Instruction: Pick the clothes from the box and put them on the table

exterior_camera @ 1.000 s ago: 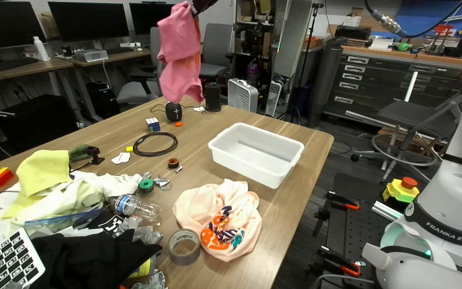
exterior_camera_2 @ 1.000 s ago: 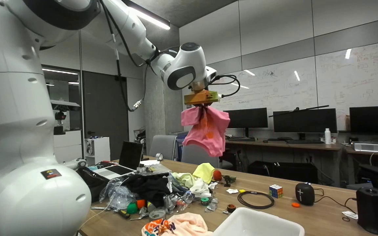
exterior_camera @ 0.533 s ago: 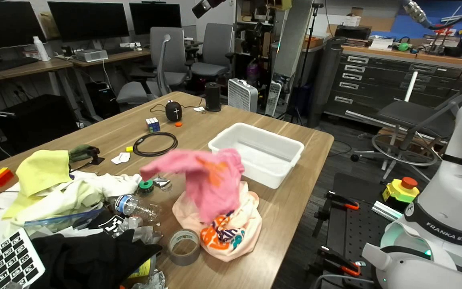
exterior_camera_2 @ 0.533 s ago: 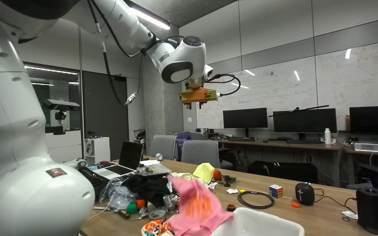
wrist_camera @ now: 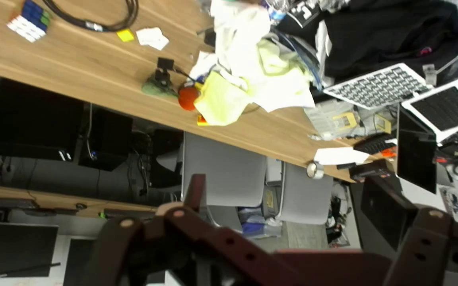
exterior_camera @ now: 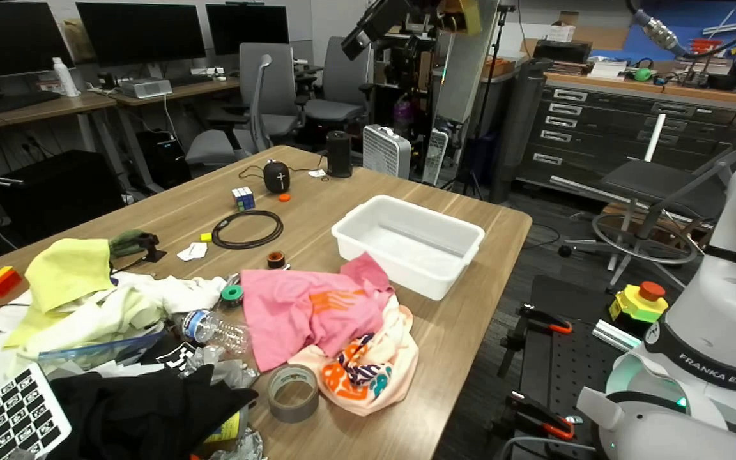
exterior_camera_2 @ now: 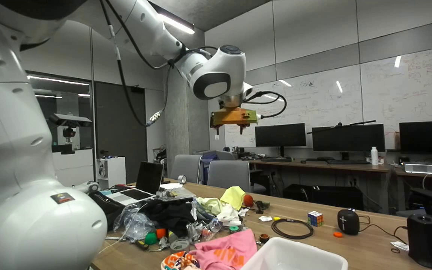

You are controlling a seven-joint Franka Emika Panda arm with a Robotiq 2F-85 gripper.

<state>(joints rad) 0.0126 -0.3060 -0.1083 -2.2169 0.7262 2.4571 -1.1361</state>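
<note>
A pink shirt with an orange print [exterior_camera: 317, 313] lies spread on the wooden table, partly over a peach garment with a colourful print [exterior_camera: 400, 348]. In an exterior view one corner of the shirt reaches up to the side of the white box [exterior_camera: 400, 267]. Bare white plastic shows inside that box. High above the table hangs my gripper [exterior_camera_2: 229, 131], its two fingers apart with nothing between them. The wrist view also has the gripper [wrist_camera: 292, 198] wide, and chairs and the table edge show between its fingers. Pink shirt and box are outside the wrist view.
Beside the shirt are a water bottle [exterior_camera: 214, 329], a tape roll [exterior_camera: 292, 393] and a green spool [exterior_camera: 232, 294]. A heap of yellow cloth [exterior_camera: 68, 271], white cloth and black cloth [exterior_camera: 144, 409] covers the near left. Farther back lie a coiled cable [exterior_camera: 246, 230] and puzzle cube [exterior_camera: 243, 199].
One second ago the pink shirt hung from my gripper. The fingers opened, the shirt fell, and it now rests on the table. Since then the gripper has shifted sideways and slightly down.
</note>
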